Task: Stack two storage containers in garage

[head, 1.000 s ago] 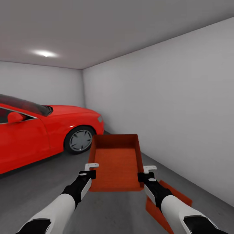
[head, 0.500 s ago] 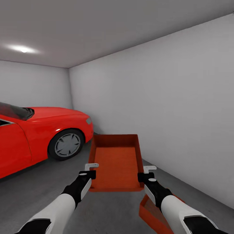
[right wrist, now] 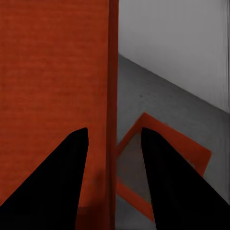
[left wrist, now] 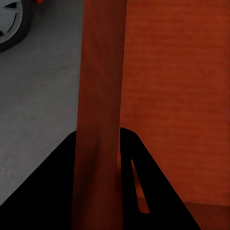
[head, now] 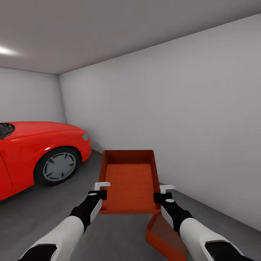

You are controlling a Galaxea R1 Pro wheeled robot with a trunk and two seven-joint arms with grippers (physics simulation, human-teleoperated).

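Note:
I hold one orange-red storage container [head: 130, 181] level above the garage floor [head: 40, 221], in front of me. My left gripper [head: 102, 190] is shut on its left side wall [left wrist: 100, 96], one finger on each face. My right gripper [head: 164, 192] straddles the right wall [right wrist: 112, 72] with its fingers open around it. The second storage container [head: 161, 233] lies on the concrete floor below the held one, to the right, partly hidden behind my right arm. In the right wrist view that second container [right wrist: 191, 148] shows past the held bin's wall.
A red car [head: 36, 152] stands at the left, its front wheel [head: 58, 166] facing me. A plain white-grey wall [head: 195, 116] runs close along the right. The dark concrete floor lies open between the car and that wall.
The whole view has turned to the right, so the car has slid leftward in the picture and more of the floor container shows. Both grippers stay at the bin as before.

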